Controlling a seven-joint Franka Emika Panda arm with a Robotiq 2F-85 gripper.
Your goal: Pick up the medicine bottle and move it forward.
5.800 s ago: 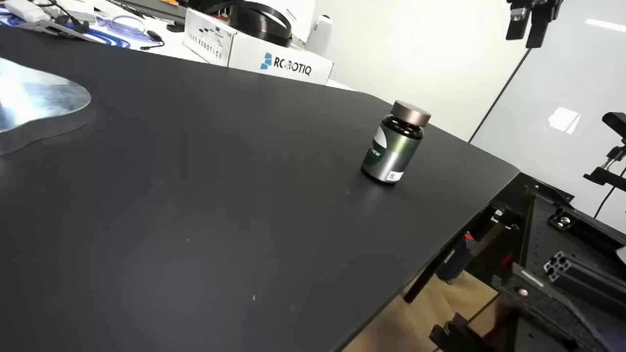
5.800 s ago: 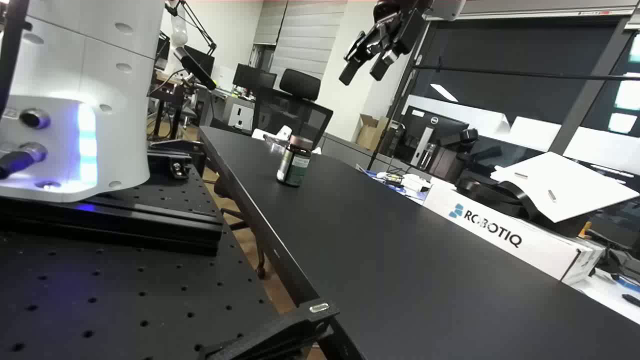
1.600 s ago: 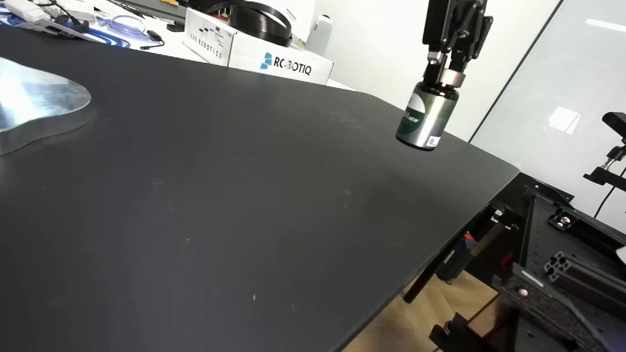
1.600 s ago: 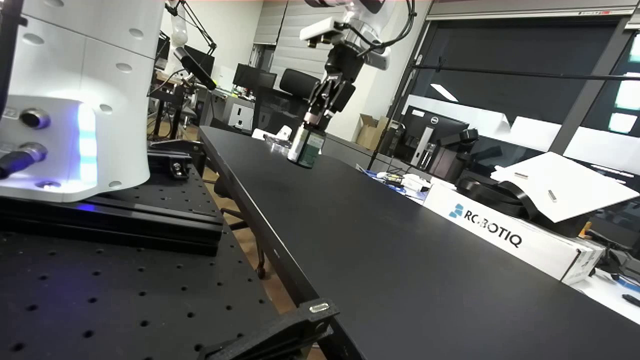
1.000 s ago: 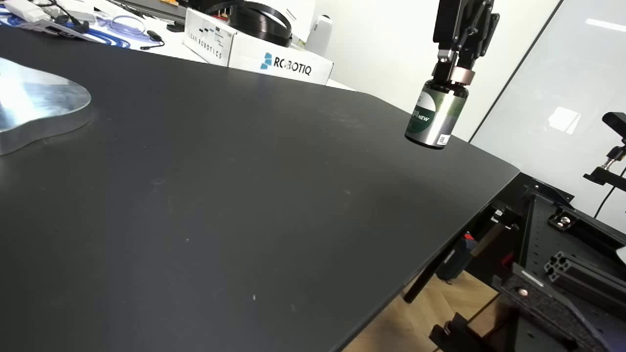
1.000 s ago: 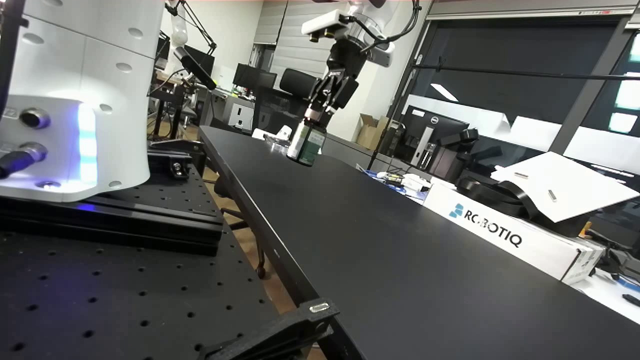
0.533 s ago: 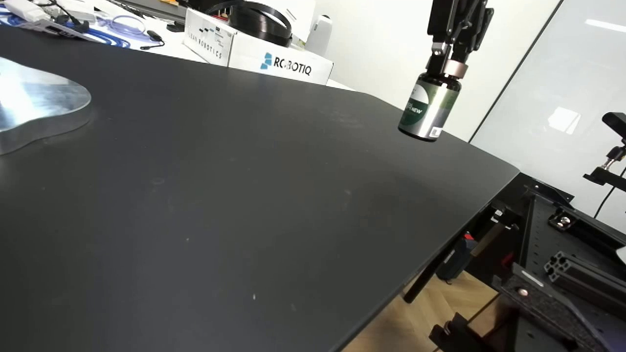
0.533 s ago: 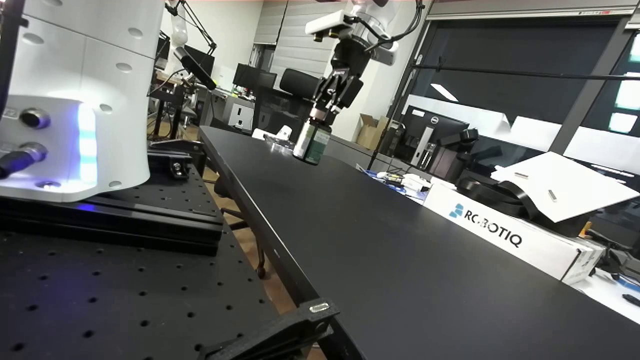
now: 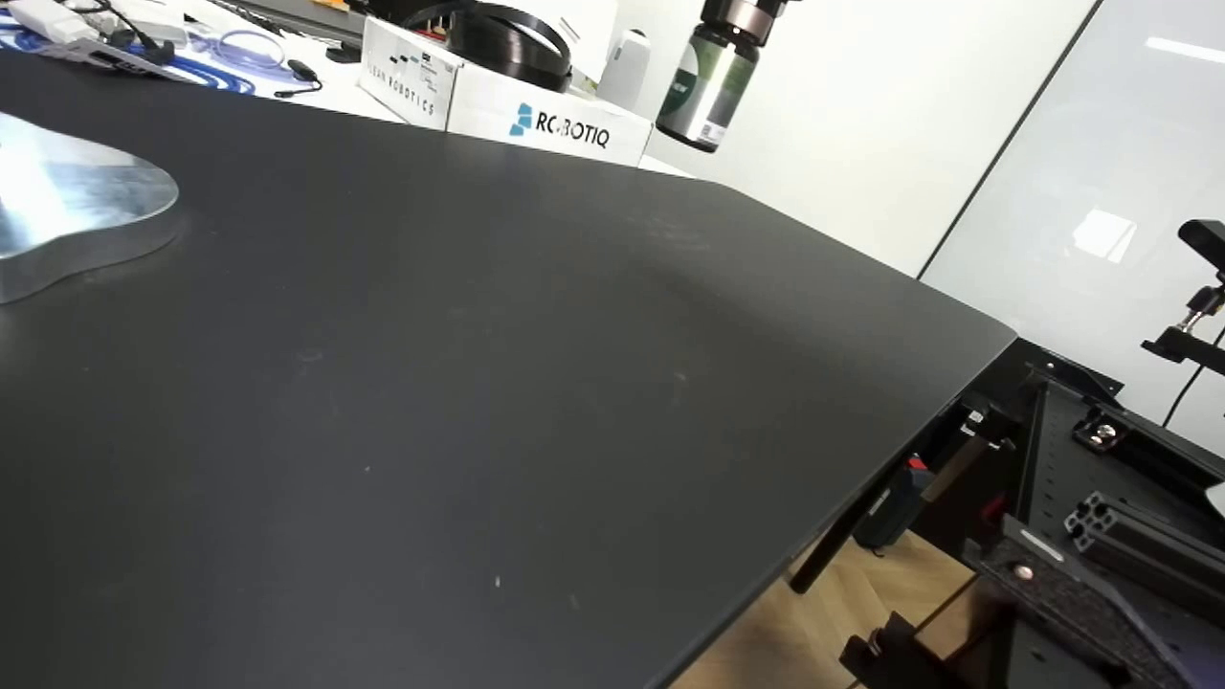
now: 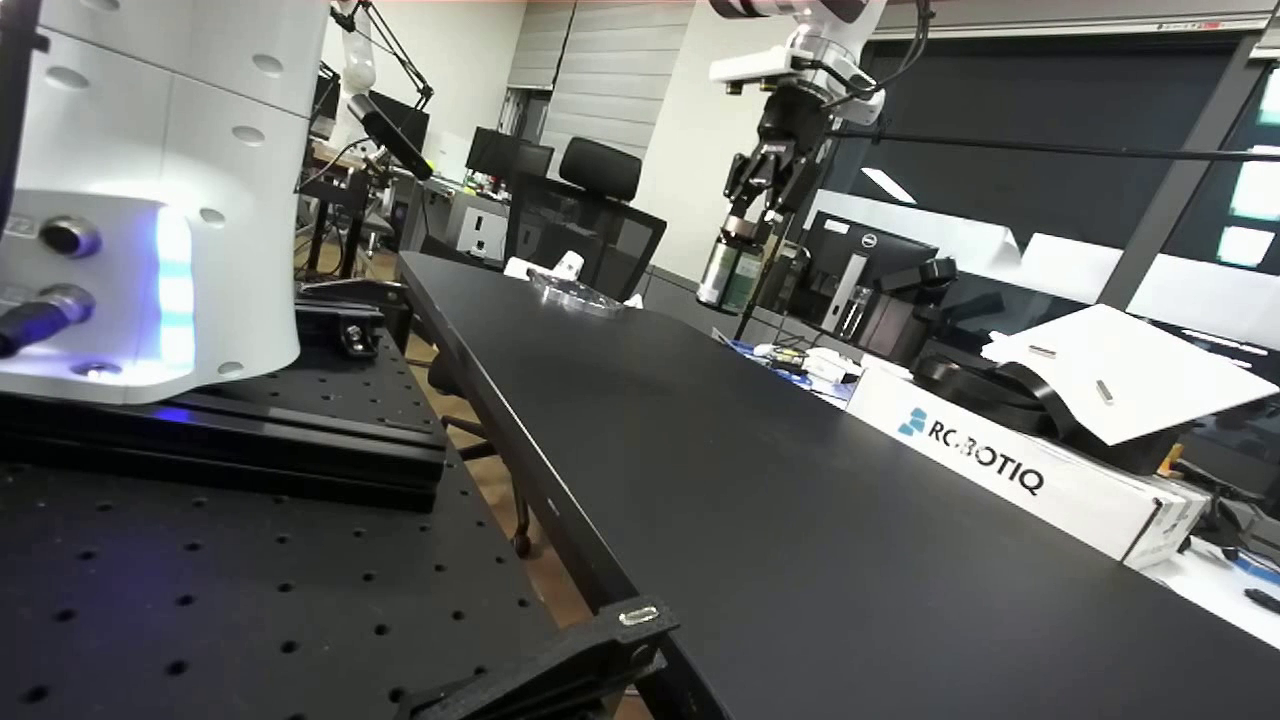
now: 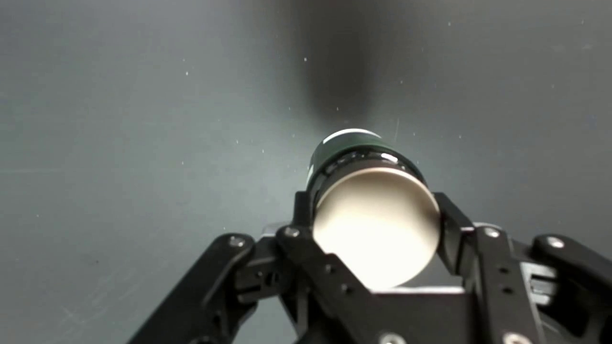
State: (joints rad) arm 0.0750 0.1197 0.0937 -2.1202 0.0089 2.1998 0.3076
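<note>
The medicine bottle, dark with a green-and-silver label, hangs nearly upright in the air above the black table. My gripper is shut around its cap, seen in an exterior view at the upper middle. In the wrist view the gripper has one black finger pressed on each side of the pale, shiny cap. Part of the green label shows beyond the cap; the rest of the bottle is hidden under it. The gripper is almost wholly cut off by the top edge in the other picture of the scene.
A white ROBOTIQ box stands past the table's far edge, with a black reel on it. A shiny metal piece lies at the table's side. Clear plastic sits near the table's end. A black clamp borders the perforated platform.
Several seconds ago the bottle stood on the table below an open gripper. It was gripped and lifted; in the last half second it moved toward the table's far edge and higher in view.
</note>
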